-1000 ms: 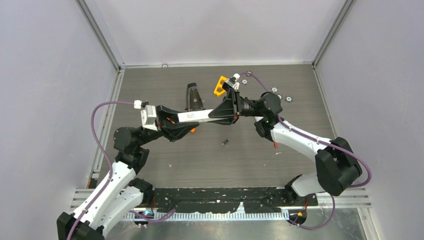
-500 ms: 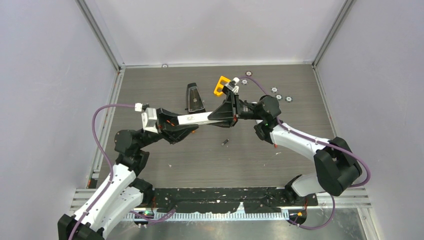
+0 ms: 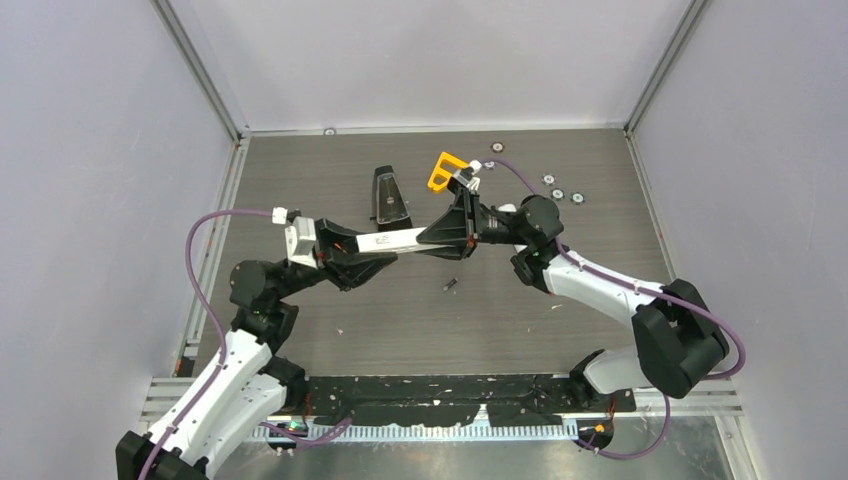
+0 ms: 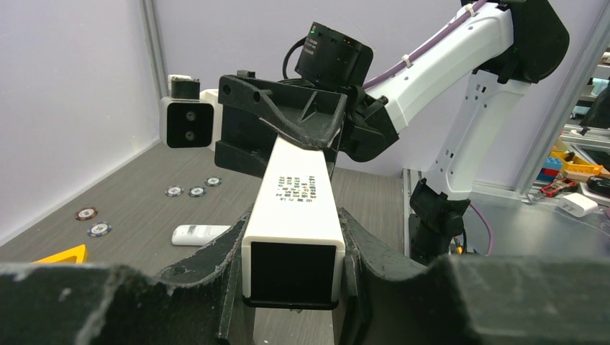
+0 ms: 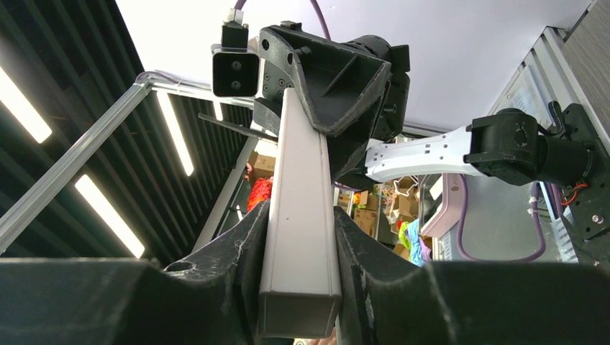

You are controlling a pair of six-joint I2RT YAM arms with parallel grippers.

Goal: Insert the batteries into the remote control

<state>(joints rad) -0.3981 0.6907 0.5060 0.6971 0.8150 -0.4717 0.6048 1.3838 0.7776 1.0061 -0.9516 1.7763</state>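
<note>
Surface (image 3: 300,165): we've got a grey wood-grain top, walled in on three sides.
Left hand (image 4: 293,277): we see it closed partway on one end of the remote (image 3: 392,238), a finger pressed to each long side.
Right hand (image 5: 298,287): same story at the other end, with the jaws part-closed and clamped on the remote's sides.
Remote: it's long, white and square-ended, up off the surface and bridging the two hands near the middle. Small print shows on its upper face in the left wrist view.
Black stand (image 3: 389,195): sits on the surface just behind the remote.
Orange piece (image 3: 443,170): lies behind the right hand.
Second remote (image 4: 201,233): small and white, flat on the surface.
Discs (image 3: 558,193): silver, scattered at far right.
Battery (image 3: 451,285): we spot one dark one lying on the surface in front of the right hand, touching nothing.
</note>
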